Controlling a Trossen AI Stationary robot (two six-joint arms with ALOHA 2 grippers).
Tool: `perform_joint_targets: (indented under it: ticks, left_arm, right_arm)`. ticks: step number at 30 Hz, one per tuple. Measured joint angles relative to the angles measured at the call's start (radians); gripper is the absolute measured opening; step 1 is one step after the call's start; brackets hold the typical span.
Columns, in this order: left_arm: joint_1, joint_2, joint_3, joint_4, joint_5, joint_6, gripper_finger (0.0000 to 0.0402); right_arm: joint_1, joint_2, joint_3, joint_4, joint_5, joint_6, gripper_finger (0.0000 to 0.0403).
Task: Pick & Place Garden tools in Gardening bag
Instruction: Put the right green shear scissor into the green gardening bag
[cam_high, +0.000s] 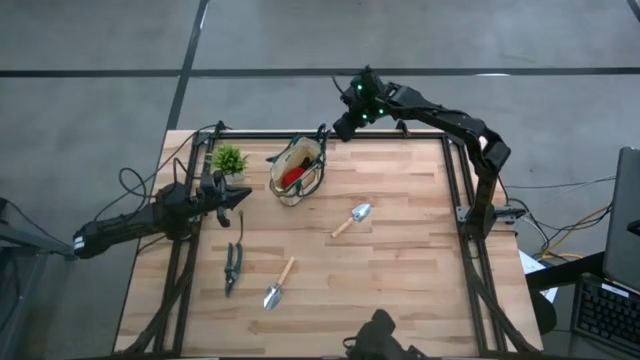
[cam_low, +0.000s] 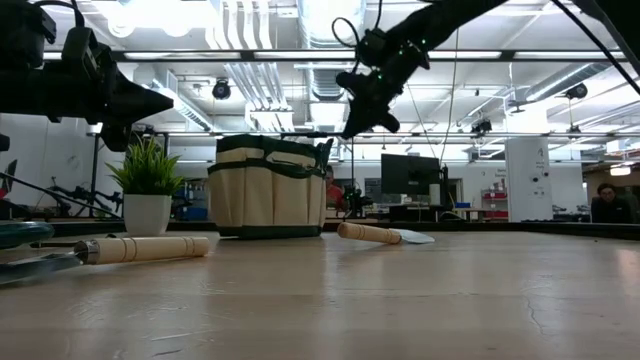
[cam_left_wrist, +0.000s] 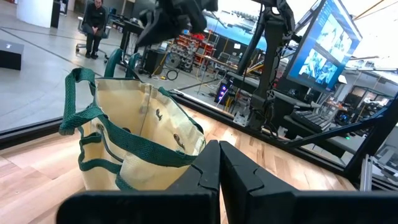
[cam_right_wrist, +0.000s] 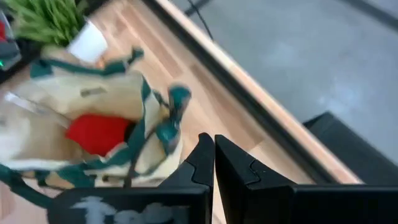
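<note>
- Beige gardening bag (cam_high: 296, 166) with dark green trim;
- Red bulb-shaped item (cam_right_wrist: 97, 134) inside;
- Silver trowels (cam_high: 351, 219) with pale wooden handles;
- Green plant (cam_high: 229, 159) in white pot;
- Light wood-plank table (cam_high: 400, 270).

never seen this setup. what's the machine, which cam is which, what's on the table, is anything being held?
Two dark robot arms at a wooden table. One picture looks straight down, one looks level across the tabletop, and one camera sits on each wrist. The left hand is shut and empty, near the potted plant. The right hand is shut and empty, raised beside the gardening bag, which already holds a red item. On the table lie two trowels and dark shears.
</note>
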Motion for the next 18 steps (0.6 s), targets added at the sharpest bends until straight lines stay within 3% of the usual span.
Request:
perform_joint_targets:
  ticks: [11, 15, 18]
  left_arm:
    - [0.000, 0.000, 0.000, 0.000, 0.000, 0.000, 0.0005]
    - [0.000, 0.000, 0.000, 0.000, 0.000, 0.000, 0.0005]
    - [0.000, 0.000, 0.000, 0.000, 0.000, 0.000, 0.0005]
  right_arm:
    - [0.000, 0.000, -0.117, 0.204, -0.128, 0.100, 0.0008]
    - [0.002, 0.000, -0.117, 0.210, -0.224, 0.039, 0.0008]
    - [0.005, 0.000, -0.117, 0.209, -0.219, 0.036, 0.0008]
